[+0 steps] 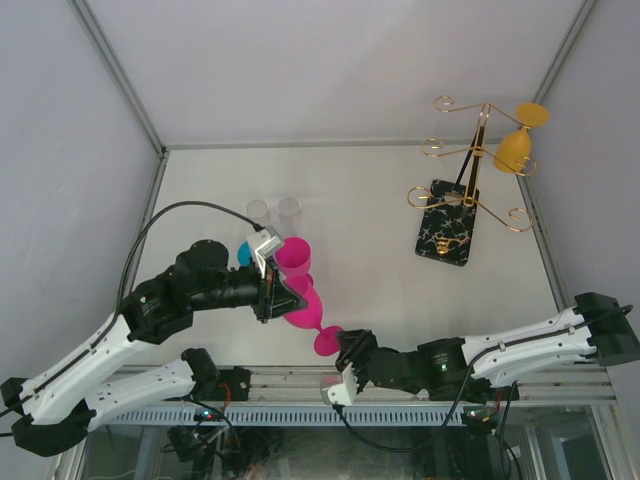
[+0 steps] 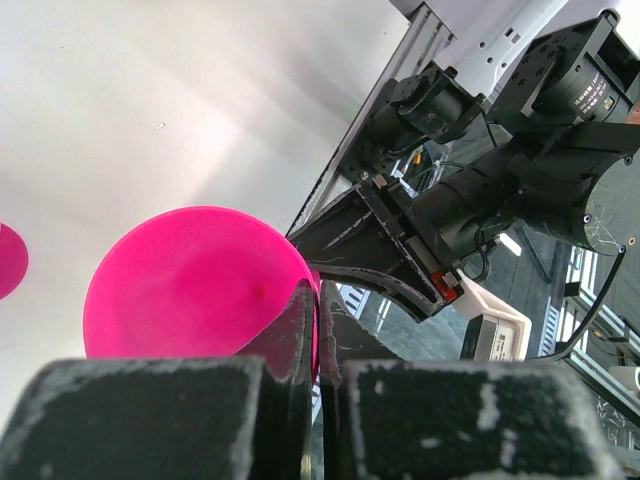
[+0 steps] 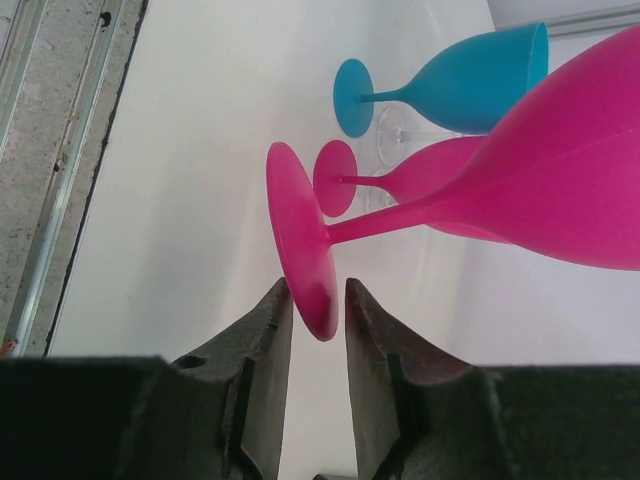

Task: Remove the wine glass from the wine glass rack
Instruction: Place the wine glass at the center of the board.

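Note:
The gold wire wine glass rack (image 1: 470, 165) stands on its black marbled base (image 1: 445, 235) at the back right. A yellow wine glass (image 1: 514, 150) hangs upside down from it. My left gripper (image 1: 275, 290) is shut on the bowl rim of a pink wine glass (image 1: 303, 305), which is held tilted in the air near the front edge; the rim is pinched between the jaws in the left wrist view (image 2: 190, 285). My right gripper (image 1: 345, 352) is open, with its fingers (image 3: 270, 320) on either side of that glass's foot (image 3: 298, 235) and small gaps on both sides.
A second pink glass (image 1: 293, 254), a blue glass (image 1: 245, 253) and two clear glasses (image 1: 258, 210) sit behind the left gripper. The metal frame rail (image 1: 400, 385) runs along the table's front edge. Walls close in the table on both sides and at the back.

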`<state>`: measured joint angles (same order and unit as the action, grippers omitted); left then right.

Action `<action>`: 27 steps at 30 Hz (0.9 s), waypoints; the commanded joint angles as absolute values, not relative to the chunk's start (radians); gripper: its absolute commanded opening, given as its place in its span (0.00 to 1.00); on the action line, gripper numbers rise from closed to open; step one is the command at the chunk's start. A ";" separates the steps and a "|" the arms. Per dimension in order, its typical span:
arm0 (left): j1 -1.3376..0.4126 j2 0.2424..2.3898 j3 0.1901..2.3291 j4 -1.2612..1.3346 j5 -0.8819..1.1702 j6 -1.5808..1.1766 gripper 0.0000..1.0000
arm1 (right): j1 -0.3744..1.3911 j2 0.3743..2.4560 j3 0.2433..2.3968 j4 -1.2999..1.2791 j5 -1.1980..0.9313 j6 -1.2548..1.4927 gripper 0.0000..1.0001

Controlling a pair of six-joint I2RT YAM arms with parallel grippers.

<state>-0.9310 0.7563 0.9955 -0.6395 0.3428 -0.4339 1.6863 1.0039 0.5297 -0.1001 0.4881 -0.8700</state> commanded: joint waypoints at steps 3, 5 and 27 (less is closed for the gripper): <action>-0.933 0.752 1.061 -0.613 0.339 -0.435 0.00 | 1.690 0.984 0.525 -0.067 0.516 -0.833 0.27; -0.933 0.755 1.063 -0.621 0.329 -0.431 0.00 | 1.694 0.978 0.525 -0.063 0.525 -0.825 0.28; -1.070 0.682 0.966 -0.814 -0.131 -0.497 0.00 | 1.785 0.863 0.512 0.230 0.920 -0.446 0.57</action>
<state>-1.0271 0.7250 0.9894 -0.7841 0.0463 -0.4816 1.7863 0.8764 0.5110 0.0582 0.7868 -0.5503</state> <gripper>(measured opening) 0.011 0.557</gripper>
